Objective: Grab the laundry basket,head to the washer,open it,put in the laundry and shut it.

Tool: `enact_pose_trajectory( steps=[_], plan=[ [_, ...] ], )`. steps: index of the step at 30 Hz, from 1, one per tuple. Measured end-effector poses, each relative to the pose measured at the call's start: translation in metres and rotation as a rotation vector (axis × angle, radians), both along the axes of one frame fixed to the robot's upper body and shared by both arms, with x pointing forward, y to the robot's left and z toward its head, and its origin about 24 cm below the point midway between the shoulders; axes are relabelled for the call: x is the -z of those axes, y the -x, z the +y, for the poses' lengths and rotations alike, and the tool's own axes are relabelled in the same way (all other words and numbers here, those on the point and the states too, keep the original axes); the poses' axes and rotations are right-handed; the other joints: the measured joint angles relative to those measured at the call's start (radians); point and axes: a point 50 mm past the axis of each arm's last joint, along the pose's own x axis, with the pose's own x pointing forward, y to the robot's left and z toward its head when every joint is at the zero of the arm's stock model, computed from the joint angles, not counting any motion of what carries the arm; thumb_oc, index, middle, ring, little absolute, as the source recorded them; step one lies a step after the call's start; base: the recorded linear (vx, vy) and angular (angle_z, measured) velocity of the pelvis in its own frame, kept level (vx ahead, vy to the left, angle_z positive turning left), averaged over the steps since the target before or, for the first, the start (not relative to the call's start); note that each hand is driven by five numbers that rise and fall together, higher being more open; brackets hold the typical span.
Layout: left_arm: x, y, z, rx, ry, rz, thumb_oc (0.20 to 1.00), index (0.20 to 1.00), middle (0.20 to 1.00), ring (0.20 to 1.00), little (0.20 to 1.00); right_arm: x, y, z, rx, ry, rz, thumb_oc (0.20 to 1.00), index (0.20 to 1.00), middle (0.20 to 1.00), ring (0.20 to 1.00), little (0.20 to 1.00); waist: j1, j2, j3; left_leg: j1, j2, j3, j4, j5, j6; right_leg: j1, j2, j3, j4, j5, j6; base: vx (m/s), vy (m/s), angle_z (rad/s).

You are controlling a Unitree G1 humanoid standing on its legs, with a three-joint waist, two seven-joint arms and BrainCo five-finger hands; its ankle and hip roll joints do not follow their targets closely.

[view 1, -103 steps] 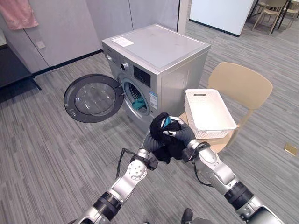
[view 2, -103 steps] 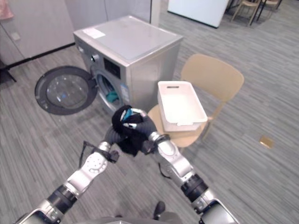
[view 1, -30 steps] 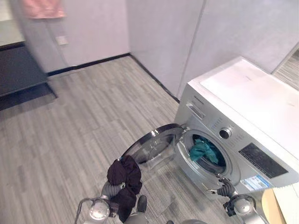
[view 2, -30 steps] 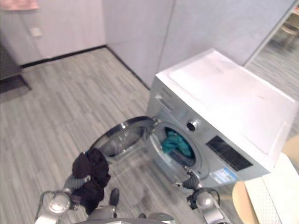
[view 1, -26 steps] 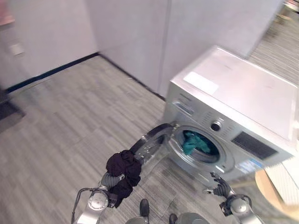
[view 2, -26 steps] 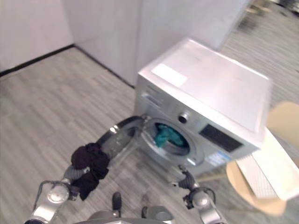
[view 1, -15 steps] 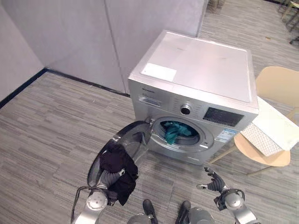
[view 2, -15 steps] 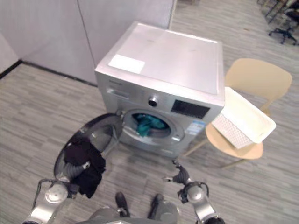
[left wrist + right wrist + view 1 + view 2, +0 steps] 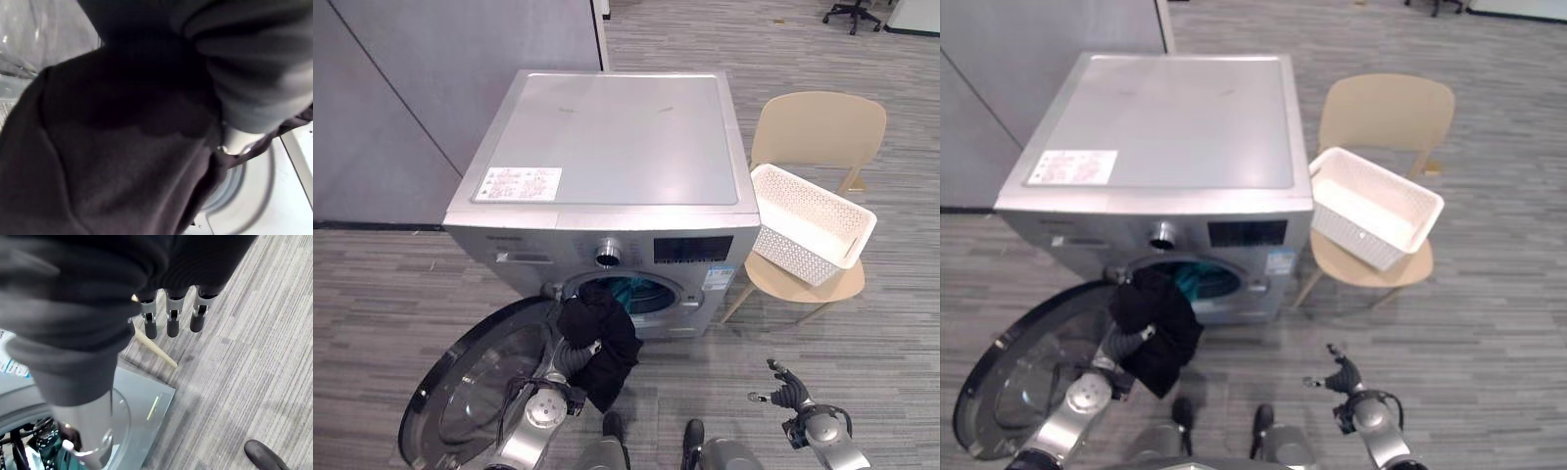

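Black cloth, the dark garment (image 9: 599, 343), now hangs at lower centre just before the washer (image 9: 607, 186) mouth, bunched in the left hand (image 9: 570, 354), whose fingers are nearly closed on it. Half a second ago it hung lower left over the open door (image 9: 470, 387); the view has swung too. Teal laundry (image 9: 628, 291) already lies in the drum. Right of centre, the laundry basket (image 9: 808, 223) sits on the chair (image 9: 818, 132). Lower right, the right hand (image 9: 785, 394) is empty, fingers loosely spread.
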Motion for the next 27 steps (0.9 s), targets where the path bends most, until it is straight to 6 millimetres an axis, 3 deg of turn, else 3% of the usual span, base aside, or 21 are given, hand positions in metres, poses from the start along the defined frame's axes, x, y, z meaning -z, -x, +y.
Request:
enact_pose_trajectory(
  steps=[2, 3, 5, 6, 8, 9, 10, 13, 15, 17, 18, 22, 23, 25, 27],
  plan=[
    [0.001, 0.001, 0.001, -0.006, -0.002, 0.001, 0.200, 0.200, 0.200, 0.200, 0.200, -0.003, -0.004, -0.003, 0.002, 0.008, -0.019, 1.000, 1.000, 1.000, 1.000, 1.000, -0.001, 0.024, 0.008, -0.013, 0.005, -0.001, 0.000, 0.076, 0.005, 0.010, 0.020, 0.006, 0.008, -0.010, 0.015, -0.04, 0.104, -0.52],
    [-0.003, -0.004, 0.005, -0.014, -0.021, -0.017, 0.200, 0.200, 0.200, 0.200, 0.200, -0.005, -0.009, -0.001, 0.001, 0.007, -0.032, 1.000, 1.000, 1.000, 1.000, 1.000, -0.002, 0.016, 0.032, -0.016, -0.002, 0.022, 0.006, 0.076, 0.018, -0.023, 0.005, 0.025, 0.066, -0.043, 0.039, -0.12, 0.098, -0.44],
    [-0.014, -0.016, 0.011, -0.021, -0.049, -0.063, 0.200, 0.200, 0.200, 0.200, 0.200, -0.006, -0.014, 0.004, -0.018, 0.000, -0.041, 1.000, 1.000, 1.000, 1.000, 1.000, -0.001, -0.023, 0.060, -0.023, -0.031, 0.057, -0.005, 0.071, 0.027, -0.085, -0.038, 0.029, 0.135, -0.071, 0.060, -0.30, 0.181, -0.43],
    [-0.024, -0.026, 0.016, -0.028, -0.072, -0.108, 0.200, 0.200, 0.200, 0.200, 0.200, -0.012, -0.024, 0.009, -0.016, -0.008, -0.077, 1.000, 1.000, 1.000, 1.000, 1.000, -0.001, -0.040, 0.086, -0.081, -0.035, 0.088, 0.051, 0.062, 0.043, -0.180, -0.073, 0.032, 0.254, -0.083, 0.079, -0.27, 0.135, -0.46],
    [-0.040, -0.045, 0.020, -0.027, -0.106, -0.173, 0.200, 0.200, 0.200, 0.200, 0.200, -0.023, -0.044, 0.015, -0.030, -0.011, -0.140, 1.000, 1.000, 1.000, 1.000, 1.000, 0.010, -0.048, 0.145, -0.107, -0.038, 0.116, 0.084, 0.034, 0.075, -0.290, -0.119, -0.002, 0.397, -0.087, 0.090, -0.06, 0.030, -0.46],
    [-0.050, -0.056, 0.020, -0.029, -0.116, -0.213, 0.200, 0.200, 0.200, 0.200, 0.200, -0.033, -0.056, 0.018, -0.041, -0.014, -0.184, 1.000, 1.000, 1.000, 1.000, 1.000, 0.012, -0.050, 0.175, -0.133, -0.046, 0.135, 0.118, 0.009, 0.082, -0.318, -0.158, -0.048, 0.415, -0.087, 0.090, -0.09, -0.009, -0.28],
    [-0.053, -0.059, 0.021, -0.037, -0.118, -0.226, 0.200, 0.200, 0.200, 0.200, 0.200, -0.036, -0.061, 0.021, -0.046, -0.019, -0.202, 1.000, 1.000, 1.000, 1.000, 1.000, 0.012, -0.049, 0.187, -0.150, -0.046, 0.139, 0.152, -0.006, 0.084, -0.318, -0.166, -0.057, 0.406, -0.088, 0.090, -0.15, -0.020, -0.18],
    [-0.070, -0.075, 0.015, -0.039, -0.122, -0.309, 0.200, 0.200, 0.200, 0.200, 0.200, -0.063, -0.085, 0.021, -0.054, -0.015, -0.321, 1.000, 1.000, 1.000, 1.000, 1.000, 0.005, -0.013, 0.220, -0.294, -0.024, 0.131, 0.342, -0.079, 0.083, -0.399, -0.173, -0.078, 0.470, -0.144, 0.068, -0.15, -0.021, -0.05],
    [-0.085, -0.085, 0.017, -0.074, -0.138, -0.381, 0.200, 0.200, 0.200, 0.200, 0.200, -0.087, -0.102, 0.024, -0.072, -0.014, -0.416, 1.000, 1.000, 1.000, 1.000, 1.000, 0.007, -0.010, 0.229, -0.433, 0.003, 0.138, 0.481, -0.127, 0.091, -0.539, -0.186, -0.050, 0.604, -0.186, 0.048, -0.09, -0.029, -0.13],
    [-0.098, -0.096, 0.016, -0.084, -0.143, -0.430, 0.200, 0.200, 0.200, 0.200, 0.200, -0.099, -0.113, 0.025, -0.065, -0.015, -0.472, 1.000, 1.000, 1.000, 1.000, 1.000, 0.002, -0.013, 0.283, -0.473, 0.015, 0.135, 0.553, -0.145, 0.093, -0.582, -0.191, -0.039, 0.679, -0.211, 0.040, -0.19, -0.045, -0.08],
    [-0.114, -0.102, 0.016, -0.109, -0.159, -0.501, 0.200, 0.200, 0.200, 0.200, 0.200, -0.115, -0.116, 0.027, -0.080, -0.016, -0.547, 1.000, 1.000, 1.000, 1.000, 1.000, -0.001, -0.014, 0.282, -0.586, 0.041, 0.133, 0.674, -0.185, 0.088, -0.699, -0.193, -0.016, 0.797, -0.252, 0.024, -0.19, -0.054, -0.17],
    [-0.155, -0.125, 0.015, -0.142, -0.209, -0.655, 0.200, 0.200, 0.200, 0.200, 0.200, -0.139, -0.125, 0.031, -0.098, -0.009, -0.648, 1.000, 1.000, 1.000, 1.000, 1.000, -0.016, -0.012, 0.286, -0.796, 0.075, 0.114, 0.877, -0.233, 0.091, -0.912, -0.206, 0.011, 1.006, -0.311, -0.010, -0.09, -0.028, -0.07],
    [-0.183, -0.137, 0.017, -0.161, -0.249, -0.746, 0.200, 0.200, 0.200, 0.200, 0.200, -0.147, -0.127, 0.033, -0.104, -0.015, -0.686, 1.000, 1.000, 1.000, 1.000, 1.000, -0.032, -0.014, 0.305, -0.875, 0.092, 0.100, 0.962, -0.257, 0.097, -0.984, -0.212, 0.012, 1.093, -0.346, -0.027, -0.03, -0.026, 0.01],
    [-0.201, -0.147, 0.019, -0.187, -0.304, -0.801, 0.200, 0.200, 0.200, 0.200, 0.200, -0.147, -0.126, 0.033, -0.109, -0.012, -0.690, 1.000, 1.000, 1.000, 1.000, 1.000, -0.044, -0.013, 0.314, -0.933, 0.107, 0.091, 1.008, -0.263, 0.092, -1.044, -0.208, 0.016, 1.139, -0.355, -0.039, -0.02, -0.026, -0.07],
    [-0.239, -0.157, 0.032, -0.237, -0.399, -0.900, 0.200, 0.200, 0.200, 0.200, 0.200, -0.151, -0.124, 0.032, -0.124, -0.010, -0.715, 1.000, 1.000, 1.000, 1.000, 1.000, -0.067, -0.013, 0.314, -1.022, 0.111, 0.073, 1.053, -0.265, 0.089, -1.128, -0.205, 0.016, 1.188, -0.362, -0.045, 0.00, -0.007, -0.02]
  ],
)
